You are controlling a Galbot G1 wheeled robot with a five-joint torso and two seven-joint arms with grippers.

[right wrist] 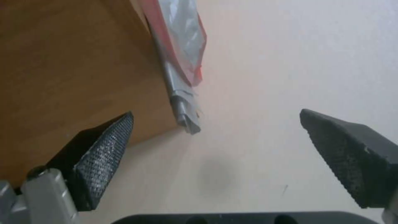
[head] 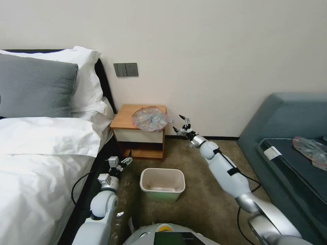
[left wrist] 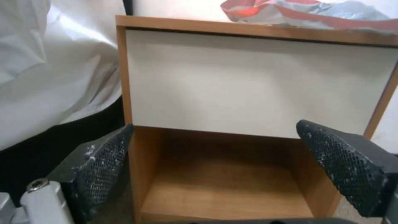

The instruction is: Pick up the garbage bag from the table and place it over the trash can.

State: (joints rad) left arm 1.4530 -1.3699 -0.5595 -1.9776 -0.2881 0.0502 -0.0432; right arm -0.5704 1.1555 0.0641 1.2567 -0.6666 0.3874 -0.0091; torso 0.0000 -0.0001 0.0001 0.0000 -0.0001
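Left gripper (head: 126, 161) hangs low with fingers apart beside the white bed (head: 41, 163), facing the orange-brown wooden table (head: 124, 119); its wrist view shows the white drawer front (left wrist: 248, 84) and low shelf. Just ahead, the cream-rimmed pale green plastic trash can (head: 162, 184) stands on brown carpet (head: 204, 204). Farther on, the right gripper (head: 180, 123), spread wide, hovers off the tabletop's right edge, near the wrinkly grey garbage bag (head: 150, 118) overhanging that edge, seen edge-on from the right wrist.

Bare wall (head: 211, 68) and carpet (head: 201, 163) flank the table's (head: 122, 119) right side.
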